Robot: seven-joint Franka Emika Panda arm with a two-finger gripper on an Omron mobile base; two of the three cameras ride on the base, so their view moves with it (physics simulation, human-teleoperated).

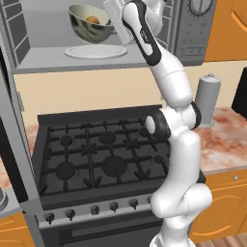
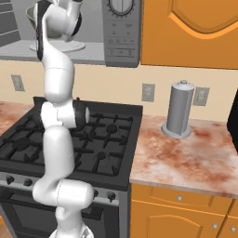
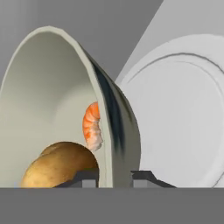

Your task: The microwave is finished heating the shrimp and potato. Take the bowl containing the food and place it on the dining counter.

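Gripping the wall of one bowl (image 3: 57, 100), our end effector (image 3: 114, 177) stands nearly closed, one fingertip (image 3: 85, 177) inside the rim and the other outside, at the bottom centre of the hand view. We count two pieces of food in that bowl: one golden-brown potato (image 3: 59, 166) at the lower left of the hand view, and one orange shrimp (image 3: 92, 127) just above it, lying against the cream inner wall. In the left base view the bowl (image 1: 89, 23) sits at the upper left of the frame, inside the open cavity of the microwave (image 1: 34, 53), tilted and raised above the one round white turntable (image 1: 96, 51). In the hand view the turntable (image 3: 179, 113) takes up the right half of the frame.

We see one dial (image 2: 122, 6) on the microwave's side panel at the top centre of the right base view. Below the microwave is one black stove (image 1: 101, 154) with several burners and a row of knobs along its front, across the middle of the left base view. To its right, the mottled surface (image 2: 186, 158) carries one upright grey cylinder (image 2: 180, 109). We count three wall outlets in the right base view, and orange cabinets (image 2: 190, 28) at the upper right.
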